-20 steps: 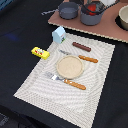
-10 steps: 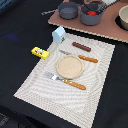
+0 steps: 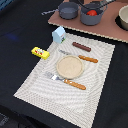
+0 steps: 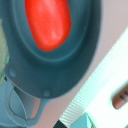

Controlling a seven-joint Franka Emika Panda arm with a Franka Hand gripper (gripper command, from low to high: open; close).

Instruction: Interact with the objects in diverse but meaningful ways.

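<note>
From where I stand, starting at the exterior view's left, the yellow butter box (image 3: 40, 52) lies just off the edge of the striped placemat (image 3: 35, 87), well away from the fingers. Next along, the milk carton (image 3: 59, 34) stands upright at the mat's far corner. The tan plate (image 3: 69, 67) sits mid-mat with the fork (image 3: 66, 82) on its near side and the knife (image 3: 81, 57) on its far side; beyond the knife lies the brown sausage stick (image 3: 81, 47), which also shows at the edge of the wrist view (image 4: 120, 98).

On the pinkish board (image 3: 107, 30) behind the mat, one grey pot (image 3: 68, 10) sits empty-looking, and just to its right a second grey pot (image 3: 92, 15) holds the red tomato (image 3: 91, 12). The gripper (image 3: 100, 4) hangs right above that pot, and the wrist camera looks straight down onto the tomato (image 4: 48, 25) inside it (image 4: 75, 65).

I cannot tell whether the fingers are apart or together; neither view shows them clearly.

My guess is that the step in hand concerns the tomato or its pot. A pick would call for a straight descent, fingers spread either side of the tomato and clear of the rim.

No brand, label or writing is readable on the butter box or the carton.
</note>
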